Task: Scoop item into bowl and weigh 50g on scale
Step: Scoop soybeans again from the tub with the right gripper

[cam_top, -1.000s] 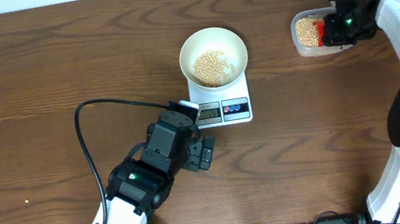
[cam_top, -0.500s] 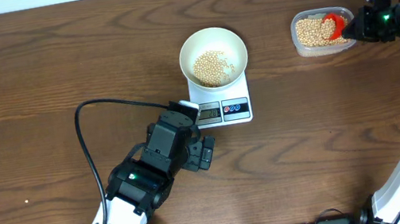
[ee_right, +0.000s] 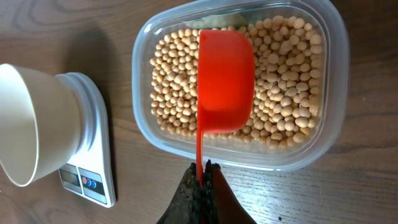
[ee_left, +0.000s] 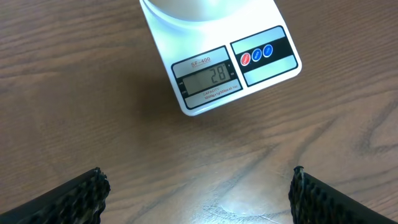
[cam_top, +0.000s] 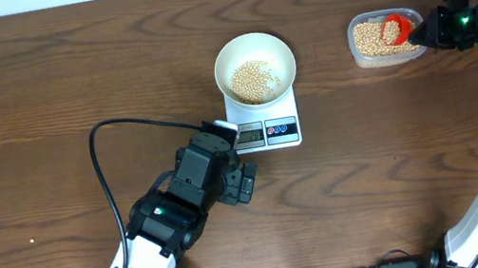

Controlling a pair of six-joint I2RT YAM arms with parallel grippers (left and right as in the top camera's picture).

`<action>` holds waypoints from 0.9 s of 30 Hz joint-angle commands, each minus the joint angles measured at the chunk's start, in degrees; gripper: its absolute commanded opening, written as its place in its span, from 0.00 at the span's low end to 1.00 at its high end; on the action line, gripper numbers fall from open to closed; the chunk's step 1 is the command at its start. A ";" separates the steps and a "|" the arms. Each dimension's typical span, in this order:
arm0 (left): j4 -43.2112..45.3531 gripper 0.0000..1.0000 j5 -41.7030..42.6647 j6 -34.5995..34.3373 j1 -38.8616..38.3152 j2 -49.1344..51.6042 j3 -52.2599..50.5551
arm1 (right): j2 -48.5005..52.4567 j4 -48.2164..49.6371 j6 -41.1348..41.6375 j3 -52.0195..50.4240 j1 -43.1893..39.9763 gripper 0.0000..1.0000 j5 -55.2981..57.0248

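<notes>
A white bowl [cam_top: 253, 62] with pale tan beans [cam_top: 252, 79] stands on the white scale [cam_top: 266, 120]; the display [ee_left: 207, 79] reads 28. My right gripper [cam_top: 435, 29] is shut on the handle of a red scoop [ee_right: 225, 81], held bowl-up and full of beans over the beans [ee_right: 283, 68] in the clear tub [cam_top: 382, 38]. The scoop also shows in the overhead view [cam_top: 395, 28]. My left gripper [ee_left: 198, 199] is open and empty, just in front of the scale, above the table.
The left arm's black cable [cam_top: 114, 134] loops over the table left of the scale. The bowl's side [ee_right: 28, 130] and the scale's edge [ee_right: 93, 162] lie left of the tub in the right wrist view.
My right gripper rose a little and turned above the right end of the tub, and the red scoop now lies over the beans. The left arm has not moved.
</notes>
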 commanded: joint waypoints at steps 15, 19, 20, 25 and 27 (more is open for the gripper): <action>0.02 0.95 -0.52 0.13 -0.13 0.07 0.42 | -2.36 -1.40 -3.45 0.59 0.13 0.01 -4.85; 0.04 0.95 -0.52 0.13 -0.13 0.07 0.42 | -2.36 -1.84 -3.43 0.59 -1.27 0.01 -7.85; 0.04 0.95 -0.52 0.13 -0.13 0.07 0.42 | -2.36 -2.10 -3.43 0.59 -1.75 0.01 -8.66; 0.02 0.95 -0.52 0.13 -0.13 0.07 0.42 | -2.36 -3.76 -3.48 0.57 -3.80 0.01 -11.91; 0.02 0.95 -0.52 0.13 -0.13 0.07 0.42 | -2.36 -3.87 -3.48 0.57 -4.46 0.01 -13.99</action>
